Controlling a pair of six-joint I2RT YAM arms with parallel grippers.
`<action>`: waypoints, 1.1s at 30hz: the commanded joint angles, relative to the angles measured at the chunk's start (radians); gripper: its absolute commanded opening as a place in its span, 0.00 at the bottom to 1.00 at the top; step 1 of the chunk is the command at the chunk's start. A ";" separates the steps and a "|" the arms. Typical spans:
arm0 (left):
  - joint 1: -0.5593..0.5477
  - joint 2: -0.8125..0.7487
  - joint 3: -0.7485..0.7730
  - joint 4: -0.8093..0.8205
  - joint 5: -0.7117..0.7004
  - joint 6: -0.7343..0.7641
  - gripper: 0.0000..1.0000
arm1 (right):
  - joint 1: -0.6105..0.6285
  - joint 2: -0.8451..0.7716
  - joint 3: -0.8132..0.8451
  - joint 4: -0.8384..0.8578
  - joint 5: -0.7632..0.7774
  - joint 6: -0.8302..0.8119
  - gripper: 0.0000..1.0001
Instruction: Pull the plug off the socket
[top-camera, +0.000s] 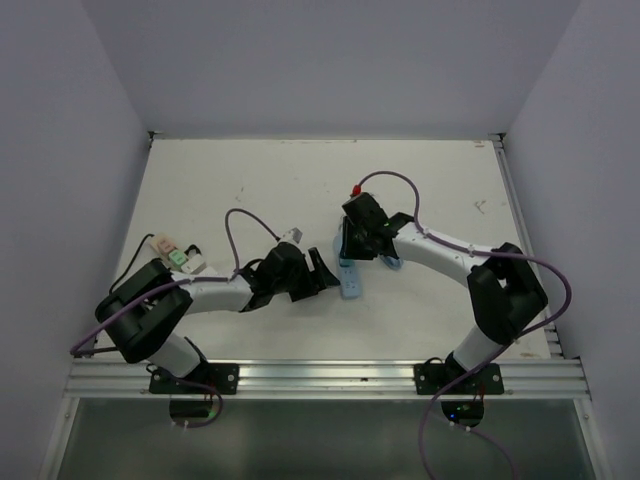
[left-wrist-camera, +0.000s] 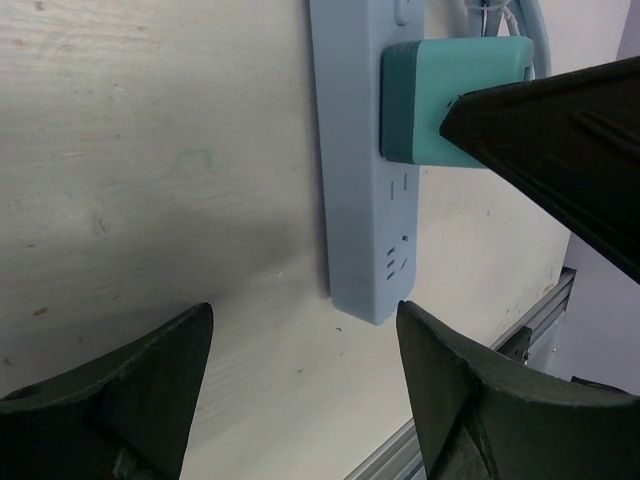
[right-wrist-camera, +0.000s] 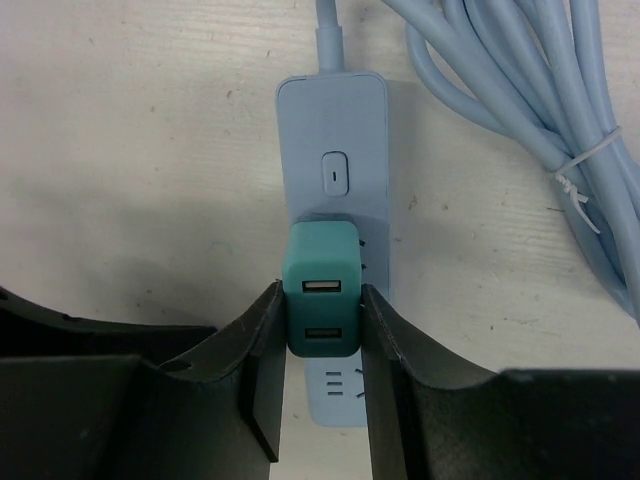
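From above, the left arm reached right, the left hand (top-camera: 323, 272) just beside the socket (top-camera: 351, 285) mid-counter (top-camera: 250, 180); the right hand (top-camera: 350, 256) pointed down over it. Left wrist: left hand stood open. Right wrist: right hand clamped the plug (right-wrist-camera: 322, 300), seated in the socket.

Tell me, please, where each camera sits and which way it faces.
Top external: high behind the robot, looking down at the table; left arm and right arm show.
Left wrist: looks along the power strip; left hand's open fingers show.
Right wrist: looks down on the teal plug, right hand clamping it.
Both wrist views share power strip and teal plug.
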 joint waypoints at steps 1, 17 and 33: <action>0.001 0.040 0.046 0.062 0.031 -0.022 0.78 | -0.043 -0.015 -0.068 0.062 -0.123 0.085 0.00; -0.006 0.240 0.161 0.095 0.085 -0.072 0.65 | -0.192 -0.052 -0.255 0.223 -0.305 0.170 0.00; -0.010 0.217 0.186 -0.016 0.026 -0.007 0.10 | -0.246 -0.087 -0.350 0.280 -0.386 0.161 0.00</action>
